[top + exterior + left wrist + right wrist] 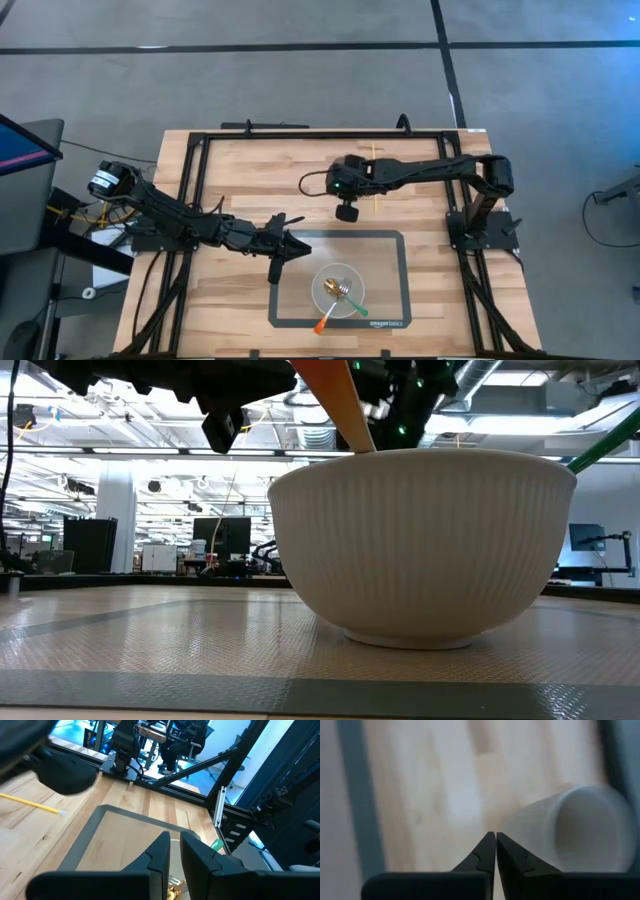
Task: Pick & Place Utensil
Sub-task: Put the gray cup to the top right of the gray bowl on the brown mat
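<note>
You have two utensils, an orange-handled one (pixel 324 322) and a green-handled one (pixel 361 306), lying crossed in the white bowl (pixel 325 283), their handles sticking out over its rim toward the table's front edge. The bowl sits on the grey-bordered mat (pixel 390 241), near its front half. Your left gripper (pixel 288 249) hangs just beside the bowl at the mat's left border, fingers (pixel 197 860) nearly together with a thin gap and nothing between them. Your right gripper (pixel 346 212) hovers above the wood behind the mat's back edge, well apart from the bowl, fingers (pixel 482 854) pressed together and empty. A yellow pencil (pixel 376 180) lies on the wood behind it.
</note>
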Robot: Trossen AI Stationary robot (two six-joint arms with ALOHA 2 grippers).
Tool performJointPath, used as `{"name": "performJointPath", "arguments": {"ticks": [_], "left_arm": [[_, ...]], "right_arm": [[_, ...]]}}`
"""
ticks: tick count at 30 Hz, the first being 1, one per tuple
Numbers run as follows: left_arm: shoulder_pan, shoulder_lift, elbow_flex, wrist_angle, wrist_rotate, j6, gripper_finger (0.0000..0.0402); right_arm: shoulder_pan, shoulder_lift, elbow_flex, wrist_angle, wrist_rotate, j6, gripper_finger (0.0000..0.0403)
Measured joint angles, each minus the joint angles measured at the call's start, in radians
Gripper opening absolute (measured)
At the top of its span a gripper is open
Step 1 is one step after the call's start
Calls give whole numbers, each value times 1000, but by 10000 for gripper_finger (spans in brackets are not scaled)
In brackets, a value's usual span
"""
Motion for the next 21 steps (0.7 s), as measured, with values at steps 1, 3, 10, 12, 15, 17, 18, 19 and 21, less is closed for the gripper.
{"name": "performJointPath", "arguments": {"ticks": [1,3,10,12,15,17,18,19,21], "left_arm": [[0,0,0,0,0,0,44],[0,0,0,0,0,0,44],[0,0,0,0,0,-8,44],[-1,0,0,0,0,-9,44],[-1,0,0,0,1,-11,44],[-1,0,0,0,1,-11,44],[-1,0,0,0,1,-11,44],[-1,0,0,0,1,-11,44],[-1,0,0,0,1,-11,44]], "right_arm": [[5,0,19,-3,35,-15,10],[19,0,59,-25,114,-51,16],[-5,4,112,-43,50,-26,63],[-21,19,110,-54,27,0,79],[-46,44,113,-55,25,10,101],[-64,61,108,-87,22,21,114],[-71,76,109,-80,23,34,119],[-78,86,111,-60,21,50,123],[-92,100,110,-88,22,77,129]]}}
